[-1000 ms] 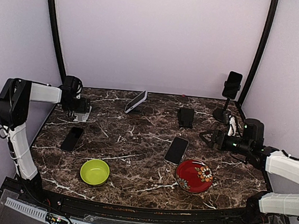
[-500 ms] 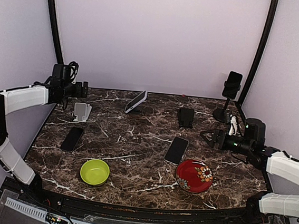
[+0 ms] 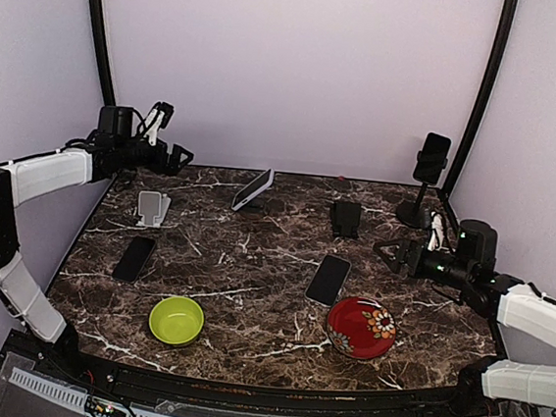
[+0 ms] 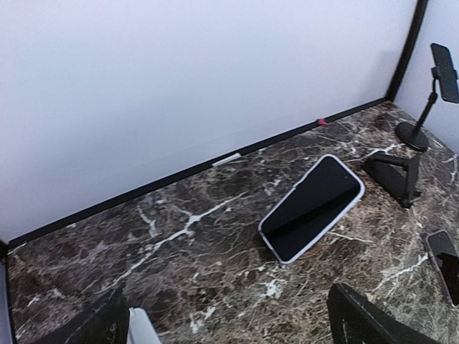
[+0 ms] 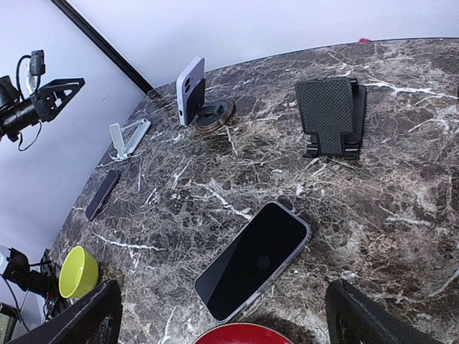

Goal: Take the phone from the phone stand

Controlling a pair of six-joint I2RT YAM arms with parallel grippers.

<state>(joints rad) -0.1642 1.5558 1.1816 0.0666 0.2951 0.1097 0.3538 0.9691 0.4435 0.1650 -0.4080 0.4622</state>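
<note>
Left end effector [image 3: 171, 139], fingers spread apart and empty, has lifted off the small grey folding stand [image 3: 152, 206] at the bench's left side and swung up toward the rear wall. Its wrist view now faces the glossy black-screened phone in a pale case [image 4: 312, 208]. That phone leans tilted on a round brown puck-shaped stand [image 5: 214, 115] at the back of the dark, white-veined marble bench [image 3: 249, 304]. It is probably the target, and nothing touches it yet. Right end effector [image 3: 388, 256] hovers with fingers apart, well away.

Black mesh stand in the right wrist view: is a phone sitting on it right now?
No, the black mesh stand is bare, and the nearest phone lies flat on the marble table in front of it.
</note>
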